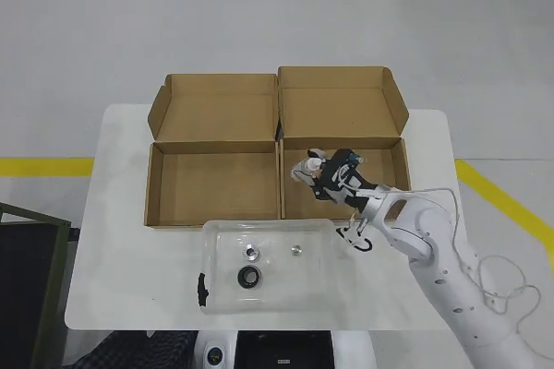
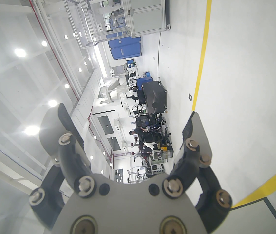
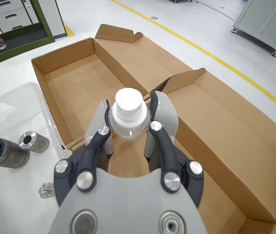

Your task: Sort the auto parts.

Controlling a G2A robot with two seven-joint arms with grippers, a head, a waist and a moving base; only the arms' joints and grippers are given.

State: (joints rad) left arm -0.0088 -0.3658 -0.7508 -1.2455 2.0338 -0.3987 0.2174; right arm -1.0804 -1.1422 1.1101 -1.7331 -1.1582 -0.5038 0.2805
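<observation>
Your right gripper [image 3: 130, 101] is clamped on a white capped part [image 3: 128, 103] above the right-hand box [image 3: 225, 147]; your left gripper [image 2: 127, 111] gapes wide, holding nothing.

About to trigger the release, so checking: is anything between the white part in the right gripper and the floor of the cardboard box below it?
Nothing visible. The right gripper holds the white part over the cardboard box, whose floor looks bare around it; the patch straight under the gripper is hidden.
</observation>
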